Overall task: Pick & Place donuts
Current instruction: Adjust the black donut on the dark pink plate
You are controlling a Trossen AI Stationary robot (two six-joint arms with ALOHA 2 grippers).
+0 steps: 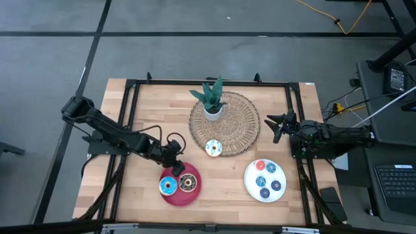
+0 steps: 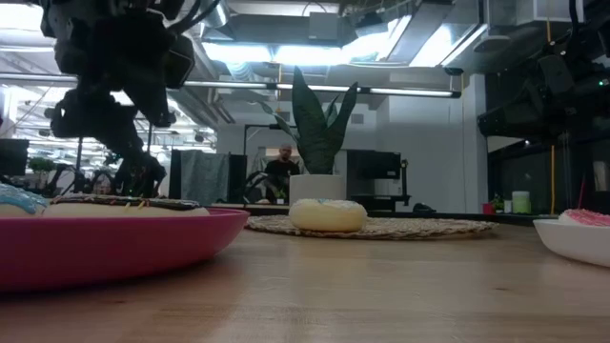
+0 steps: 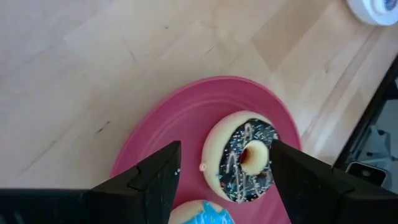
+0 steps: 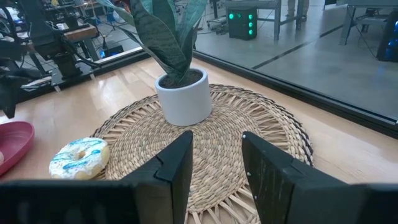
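A red plate [image 1: 177, 196] near the table's front holds a blue-iced donut [image 1: 168, 186] and a chocolate donut [image 1: 188, 182], both lying flat. My left gripper [image 1: 174, 151] hangs open just above the plate's far rim; in the left wrist view the chocolate donut [image 3: 244, 164] shows between its fingers, untouched. A white sprinkled donut [image 1: 213, 148] lies on the near edge of a wicker mat [image 1: 240, 130]. My right gripper [image 1: 279, 125] waits open at the mat's right side, holding nothing.
A potted plant [image 1: 211, 99] stands on the far part of the mat. A white plate [image 1: 249, 183] at the front right holds several small donuts [image 1: 266, 179]. A black frame [image 1: 130, 97] borders the tabletop. Bare wood lies between the two plates.
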